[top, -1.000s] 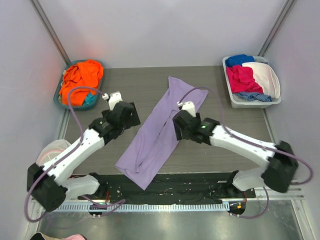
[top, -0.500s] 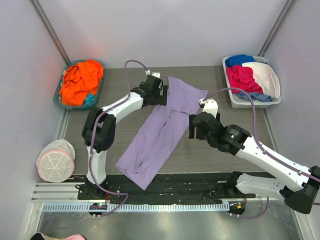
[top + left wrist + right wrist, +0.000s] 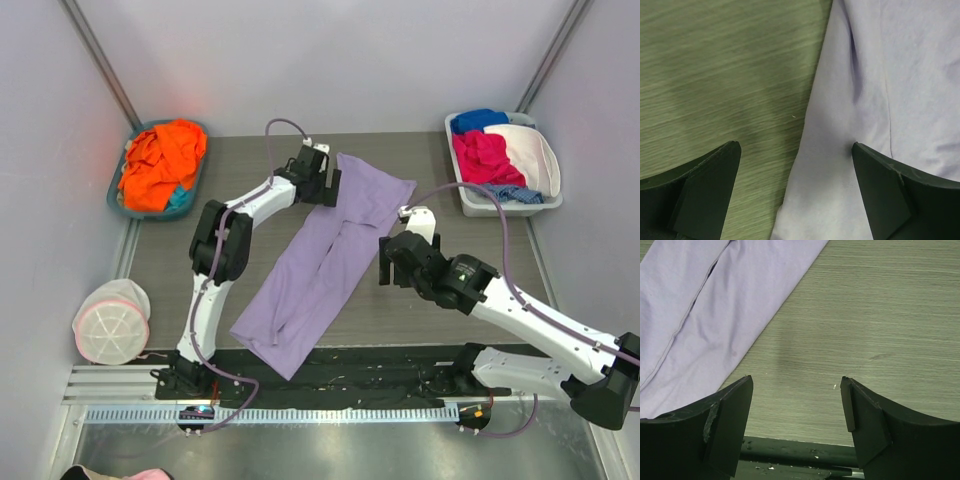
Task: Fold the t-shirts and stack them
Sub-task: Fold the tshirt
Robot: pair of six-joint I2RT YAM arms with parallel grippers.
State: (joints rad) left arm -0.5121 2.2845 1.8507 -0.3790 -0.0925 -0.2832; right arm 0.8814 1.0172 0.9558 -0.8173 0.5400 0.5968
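Note:
A lavender t-shirt [image 3: 318, 268] lies folded into a long strip, running diagonally from the far middle of the table to the near left. My left gripper [image 3: 327, 187] hovers at the left edge of its far end. It is open, with the cloth edge [image 3: 840, 125] between its fingers and nothing held [image 3: 795, 146]. To the right of the strip's middle, my right gripper [image 3: 388, 262] stands open over bare wood [image 3: 796, 382], the shirt [image 3: 715, 315] lying off to its left. Orange t-shirts [image 3: 162, 160] and a teal one [image 3: 181, 201] are heaped in a basket at far left.
The blue basket [image 3: 113, 190] sits at the far left corner. A white bin [image 3: 500, 209] at the far right holds pink, blue and white clothes. On the near left lies a round white pouch [image 3: 110, 322] with a pink rim. A black rail [image 3: 790, 450] borders the near edge.
My left arm swung from the near left out to the shirt's far left edge. My right gripper came off the shirt to the bare table on its right, opening a little.

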